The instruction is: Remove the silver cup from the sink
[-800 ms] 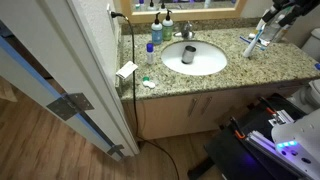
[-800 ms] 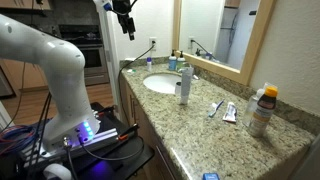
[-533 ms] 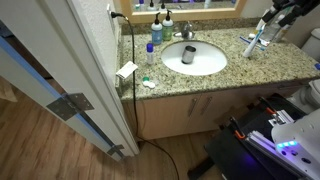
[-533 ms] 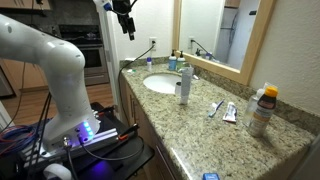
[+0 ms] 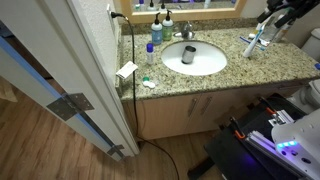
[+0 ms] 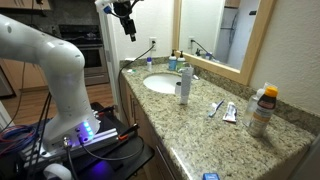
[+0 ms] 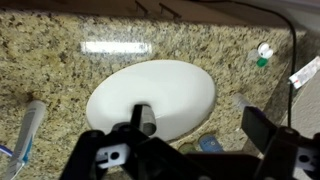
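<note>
Two fingers (image 7: 266, 132) spread wide, empty | silver cup (image 5: 188, 55) in sink (image 5: 210, 61), well below

The sink (image 5: 208, 63) was white, the counter (image 5: 262, 68) speckled beige. The cup (image 5: 188, 55) looked dull dark grey. At the counter's back edge, a bottle (image 5: 153, 46) had a blue cap. The floor (image 5: 50, 150) was brown wood-grain.

We see the white sink (image 7: 165, 90) in the counter (image 7: 60, 70). A tube (image 7: 30, 125) lies left of it and a green-white item (image 7: 262, 52) right. Below it, our gripper (image 7: 190, 152) is spread wide.
</note>
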You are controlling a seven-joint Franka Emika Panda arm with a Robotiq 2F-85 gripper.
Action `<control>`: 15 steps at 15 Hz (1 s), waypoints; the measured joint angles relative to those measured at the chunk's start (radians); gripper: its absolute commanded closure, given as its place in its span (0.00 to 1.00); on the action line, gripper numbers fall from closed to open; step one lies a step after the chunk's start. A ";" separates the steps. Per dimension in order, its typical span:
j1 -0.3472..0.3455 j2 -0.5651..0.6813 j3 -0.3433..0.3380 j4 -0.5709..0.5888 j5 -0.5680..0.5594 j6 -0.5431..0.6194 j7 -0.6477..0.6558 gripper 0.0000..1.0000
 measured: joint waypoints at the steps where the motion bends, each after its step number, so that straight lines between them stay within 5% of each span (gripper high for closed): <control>1: -0.015 0.010 0.012 -0.034 0.000 0.068 0.036 0.00; 7: -0.161 0.316 -0.007 -0.052 0.000 0.458 0.142 0.00; 12: -0.175 0.380 -0.001 -0.041 -0.013 0.488 0.173 0.00; 15: -0.226 0.496 0.055 -0.032 -0.062 0.552 0.301 0.00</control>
